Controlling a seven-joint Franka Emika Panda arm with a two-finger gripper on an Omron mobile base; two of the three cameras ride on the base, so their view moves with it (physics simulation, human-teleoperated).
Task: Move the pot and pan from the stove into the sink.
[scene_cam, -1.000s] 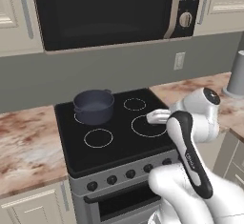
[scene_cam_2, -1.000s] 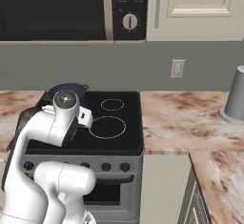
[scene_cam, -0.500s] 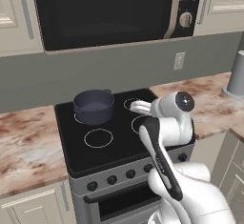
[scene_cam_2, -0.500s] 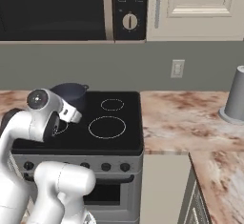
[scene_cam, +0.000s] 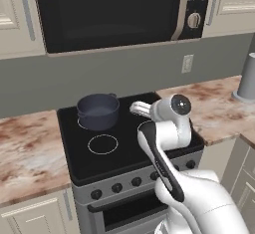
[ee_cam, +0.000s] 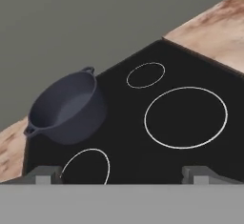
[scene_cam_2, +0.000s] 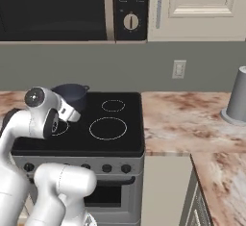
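One pot [ee_cam: 66, 107] beyond open jaws; untouched

Only the deep blue-grey pot [ee_cam: 66, 107] occupies the black glass stove [ee_cam: 190, 70], at its back-left corner; elsewhere it seems free.

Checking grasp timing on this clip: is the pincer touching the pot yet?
Apart. In the hand view the open pincer has bare black stove glass between its fingertips and the pot, which sits farther back.
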